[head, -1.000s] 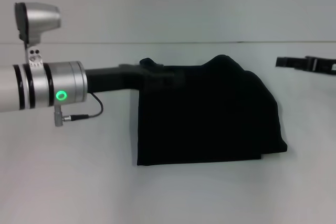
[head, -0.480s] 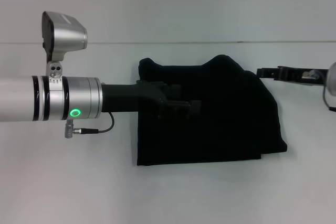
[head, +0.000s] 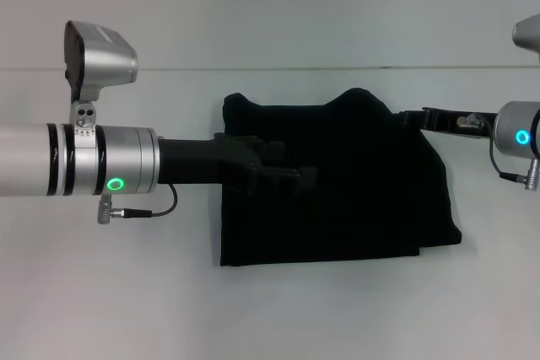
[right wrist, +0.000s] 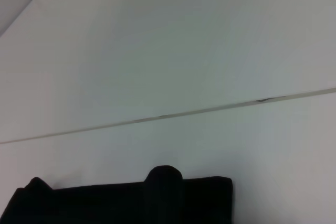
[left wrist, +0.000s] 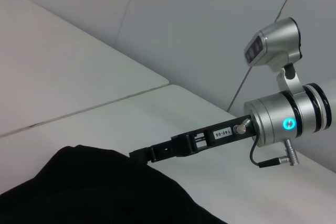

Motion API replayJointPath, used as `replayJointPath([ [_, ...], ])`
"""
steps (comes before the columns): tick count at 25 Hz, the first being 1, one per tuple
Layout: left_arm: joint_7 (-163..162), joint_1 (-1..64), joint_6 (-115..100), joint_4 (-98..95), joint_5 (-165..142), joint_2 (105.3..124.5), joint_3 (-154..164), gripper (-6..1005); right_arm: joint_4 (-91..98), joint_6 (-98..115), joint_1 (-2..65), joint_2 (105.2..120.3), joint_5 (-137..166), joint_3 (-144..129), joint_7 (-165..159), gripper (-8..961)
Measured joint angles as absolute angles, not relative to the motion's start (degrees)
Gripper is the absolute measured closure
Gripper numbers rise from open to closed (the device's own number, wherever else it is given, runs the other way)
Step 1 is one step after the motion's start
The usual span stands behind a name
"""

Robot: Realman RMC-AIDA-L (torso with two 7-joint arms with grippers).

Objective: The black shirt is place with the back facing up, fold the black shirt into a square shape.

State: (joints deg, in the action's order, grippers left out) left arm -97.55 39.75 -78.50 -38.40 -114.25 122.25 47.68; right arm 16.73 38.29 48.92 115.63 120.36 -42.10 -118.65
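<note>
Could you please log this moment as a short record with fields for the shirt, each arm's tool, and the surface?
shirt: black shirt, folded into a rough block, upper edge bunched and uneven
left tool: left tool, over the shirt's middle left
right tool: right tool, at the shirt's upper right edge
surface: white table
fold: not yet a neat square

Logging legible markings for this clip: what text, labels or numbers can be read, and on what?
"140-06": white label on the right pincer, read in the left wrist view; the digits are small, so uncertain.
Shirt: no lettering shows.
Left pincer, over the shirt: no readable text.
</note>
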Motion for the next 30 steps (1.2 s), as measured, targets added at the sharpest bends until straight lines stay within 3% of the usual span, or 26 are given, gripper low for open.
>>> replayJointPath([
  [2,-97.5,39.7,-78.5,-38.5,-114.3,122.16,47.6,171,16.6,38.1,49.0,115.77,120.3,-42.1,-118.7,329],
  [4,-97.5,39.7,-78.5,-38.6,-114.4,122.04,47.5,170,16.3,38.0,49.1,115.86,120.2,-42.1,-118.7,519],
  [10,-97.5,39.8,-78.1,-38.8,-115.6,121.81,46.9,169,16.6,38.1,49.2,116.39,120.2,-42.0,-118.7,697],
  [15,-97.5,40.0,-77.8,-38.9,-115.7,121.67,46.7,168,17.5,38.3,49.0,116.47,120.0,-41.6,-118.7,899],
  [26,-97.9,40.2,-76.2,-38.6,-115.8,121.64,46.7,165,19.2,39.5,47.1,116.31,119.2,-41.1,-118.6,936],
  [30,-98.0,39.9,-75.9,-38.4,-115.8,121.76,46.7,164,20.9,39.8,45.9,117.1,118.8,-41.1,-118.6,935],
])
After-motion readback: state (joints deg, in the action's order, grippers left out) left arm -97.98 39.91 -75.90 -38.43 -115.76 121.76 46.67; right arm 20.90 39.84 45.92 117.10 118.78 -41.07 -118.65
